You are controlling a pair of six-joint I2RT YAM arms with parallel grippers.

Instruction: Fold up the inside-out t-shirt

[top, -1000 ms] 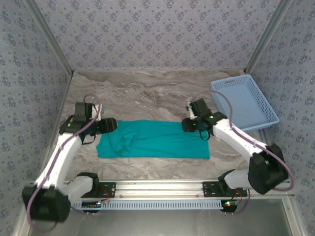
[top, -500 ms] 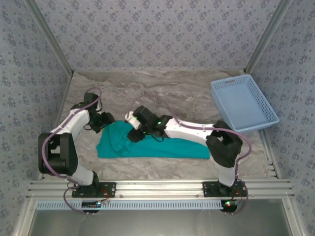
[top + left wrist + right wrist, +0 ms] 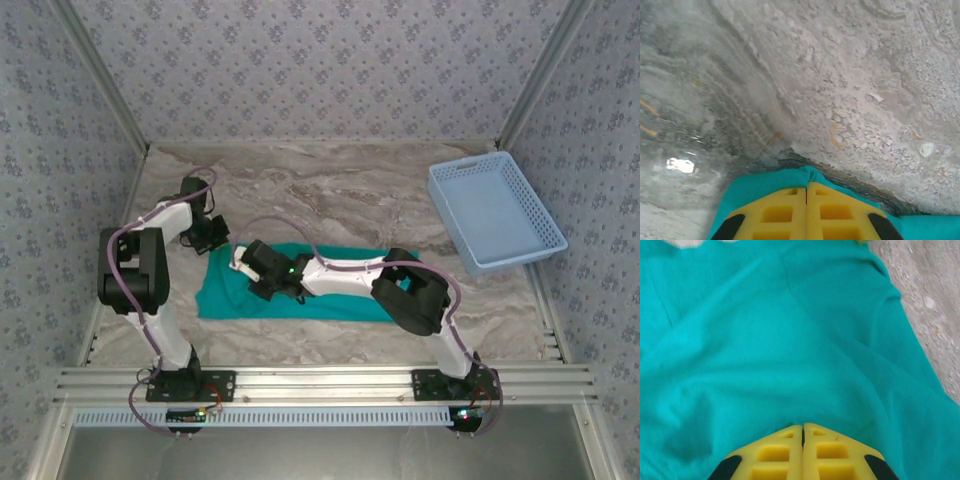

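1. the teal t-shirt lies on the table as a long flat band, left of the middle, rumpled toward its left end.
2. the left hand sits at the shirt's far left corner, fingers pressed together with no gap. cloth lies under and beside the tips, but i cannot tell whether any is caught between them.
3. the right hand reaches across to the shirt's left part, fingers likewise pressed together, low over the cloth. whether a fold is pinched at the tips is hidden.
4. risk: if either hand has closed on nothing, a lift would leave the shirt where it lies and the fold would not start.
5. risk: if a hand has only the top layer, pulling would likely part the layers and bunch the rumpled end rather than carry it over cleanly.
6. risk: both hands are near each other at one end, and the right arm stretches above the shirt. a sweep to the right could drag cloth or bring the hands into contact.
7. the light blue basket stands well apart at the far right, so it seems unlikely to interfere.
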